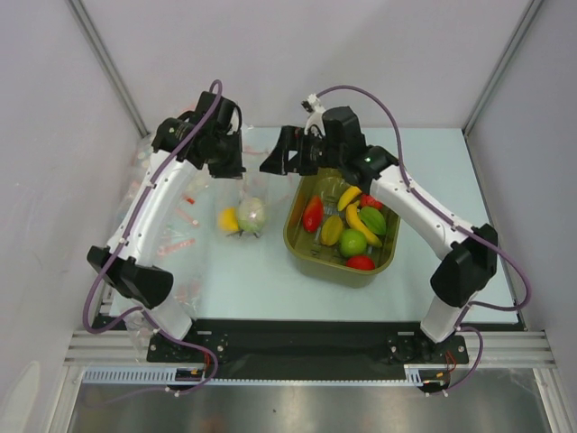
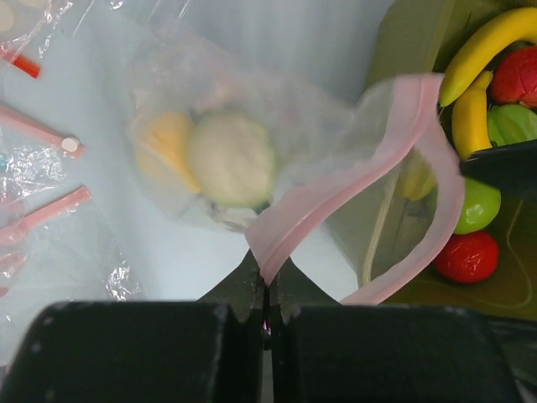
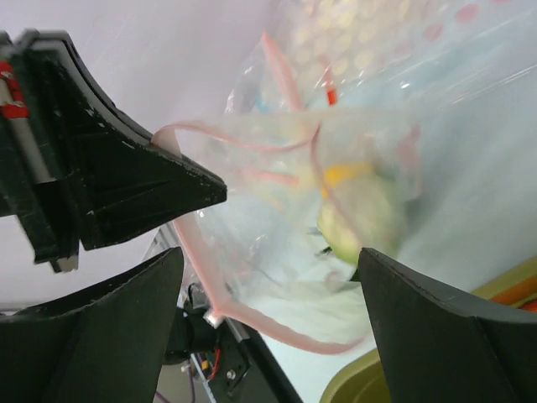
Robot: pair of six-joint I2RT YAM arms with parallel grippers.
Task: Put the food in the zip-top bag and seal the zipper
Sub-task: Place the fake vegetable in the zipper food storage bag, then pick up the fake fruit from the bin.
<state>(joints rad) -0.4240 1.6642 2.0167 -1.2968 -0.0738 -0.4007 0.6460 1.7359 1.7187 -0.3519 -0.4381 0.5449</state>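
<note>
The left gripper (image 2: 267,290) has its jaws pressed together on the pink zipper (image 2: 336,189), pinching one lip of the clear bag (image 2: 327,126) and holding it up off the worktop (image 1: 270,280). The mouth hangs open in a loop that faces the right gripper (image 3: 268,260). Its jaws are spread wide and hold nothing, and they hover just in front of that opening. I cannot tell whether either finger touches the plastic.

Inside the bag, down at its bottom above the worktop, lie a yellow lemon (image 2: 164,147) and a pale green fruit (image 2: 231,159), touching each other.

Just to the right of the bag stands an olive-green tub (image 1: 296,236). It holds the bananas (image 1: 358,219), a green apple (image 1: 352,242), a red tomato (image 1: 361,262) and several other toy pieces in red, green and orange.

Spare bags (image 1: 171,236) with pink strips lie along the left side of the worktop, under the left arm.
</note>
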